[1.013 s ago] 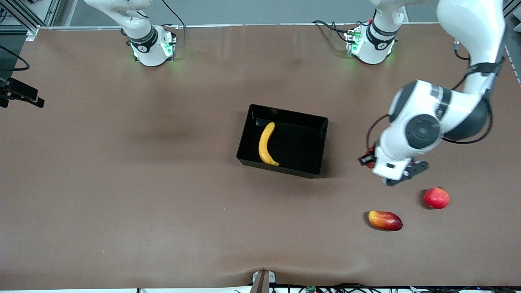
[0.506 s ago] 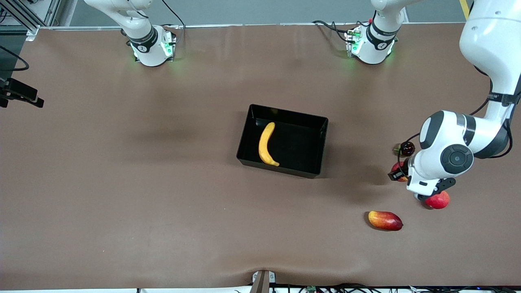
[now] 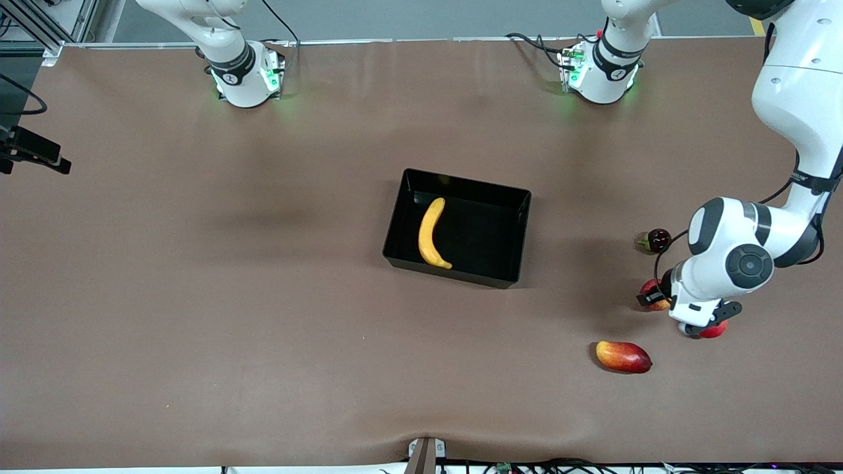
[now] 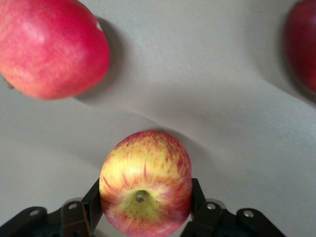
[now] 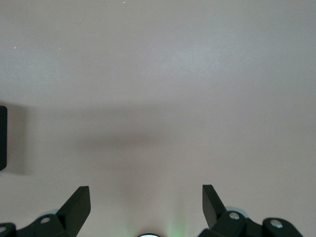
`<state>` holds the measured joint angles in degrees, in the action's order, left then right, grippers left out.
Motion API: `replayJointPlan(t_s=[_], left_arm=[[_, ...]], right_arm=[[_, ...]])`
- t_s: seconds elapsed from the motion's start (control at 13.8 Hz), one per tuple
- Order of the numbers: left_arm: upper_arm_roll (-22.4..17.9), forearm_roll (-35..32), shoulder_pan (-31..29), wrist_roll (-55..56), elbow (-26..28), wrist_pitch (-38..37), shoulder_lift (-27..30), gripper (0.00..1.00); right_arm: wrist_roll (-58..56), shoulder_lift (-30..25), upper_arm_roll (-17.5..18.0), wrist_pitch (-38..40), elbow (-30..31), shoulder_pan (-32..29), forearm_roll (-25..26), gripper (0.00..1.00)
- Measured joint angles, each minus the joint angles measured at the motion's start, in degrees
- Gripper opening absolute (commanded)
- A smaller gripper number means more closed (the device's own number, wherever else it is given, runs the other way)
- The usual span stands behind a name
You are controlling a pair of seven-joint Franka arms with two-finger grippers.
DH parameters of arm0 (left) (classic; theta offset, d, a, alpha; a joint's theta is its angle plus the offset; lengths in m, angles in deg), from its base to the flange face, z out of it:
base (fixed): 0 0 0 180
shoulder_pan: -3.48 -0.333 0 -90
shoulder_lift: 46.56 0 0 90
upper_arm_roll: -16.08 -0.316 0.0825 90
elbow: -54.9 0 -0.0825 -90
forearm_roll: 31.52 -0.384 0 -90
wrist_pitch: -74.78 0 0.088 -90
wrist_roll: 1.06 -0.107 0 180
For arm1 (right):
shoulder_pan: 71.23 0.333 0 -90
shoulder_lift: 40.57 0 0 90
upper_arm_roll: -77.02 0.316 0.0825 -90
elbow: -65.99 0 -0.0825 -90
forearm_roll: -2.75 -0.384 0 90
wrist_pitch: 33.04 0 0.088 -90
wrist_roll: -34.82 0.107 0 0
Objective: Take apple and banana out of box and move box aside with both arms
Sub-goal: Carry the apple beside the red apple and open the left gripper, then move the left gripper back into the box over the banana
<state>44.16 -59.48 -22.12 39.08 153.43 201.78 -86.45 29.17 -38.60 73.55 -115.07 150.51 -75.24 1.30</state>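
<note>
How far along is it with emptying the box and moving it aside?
Done: the apple is out of the box. In hand: the left gripper holds it low over the table beside the pinkish-red fruit. Left: the banana lies in the box, unmoved; the right gripper waits open.

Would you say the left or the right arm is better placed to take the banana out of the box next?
Probably left: its gripper is about to let go of the apple and is much nearer, while the open right gripper is far away from the banana in the box.

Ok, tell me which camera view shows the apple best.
The left wrist view: the apple fills the lower centre, clamped in the left pincer, streaks and stem end plain. The front view shows only a red sliver beside the left arm's wrist. The right wrist view shows none of it.
</note>
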Motion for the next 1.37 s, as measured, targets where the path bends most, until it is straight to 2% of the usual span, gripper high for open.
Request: replayJointPlan(t_s=[0.07, 0.14, 0.51, 0.65, 1.01, 1.37], left_arm=[[0.0, 0.0, -0.6, -0.6, 0.0, 0.9, -0.5, 0.46], [0.3, 0.0, -1.0, -0.8, 0.0, 1.1, -0.5, 0.99], [1.0, -0.1, -1.0, -1.8, -0.3, 0.5, 0.0, 1.00], [3.3, -0.1, -1.1, -5.3, -1.1, -3.9, 2.1, 1.00], [15.9, 3.7, -1.0, -6.8, -2.2, -15.8, 9.9, 1.00], [28.5, 4.6, 0.9, 3.2, -2.0, -18.9, 10.6, 1.00]], right_arm=[[0.0, 0.0, 0.0, 0.0, 0.0, 0.0, 0.0, 1.00], [0.0, 0.0, 0.0, 0.0, 0.0, 0.0, 0.0, 1.00], [0.0, 0.0, 0.0, 0.0, 0.0, 0.0, 0.0, 1.00], [0.0, 0.0, 0.0, 0.0, 0.0, 0.0, 0.0, 1.00], [0.0, 0.0, 0.0, 0.0, 0.0, 0.0, 0.0, 1.00], [0.0, 0.0, 0.0, 0.0, 0.0, 0.0, 0.0, 1.00]])
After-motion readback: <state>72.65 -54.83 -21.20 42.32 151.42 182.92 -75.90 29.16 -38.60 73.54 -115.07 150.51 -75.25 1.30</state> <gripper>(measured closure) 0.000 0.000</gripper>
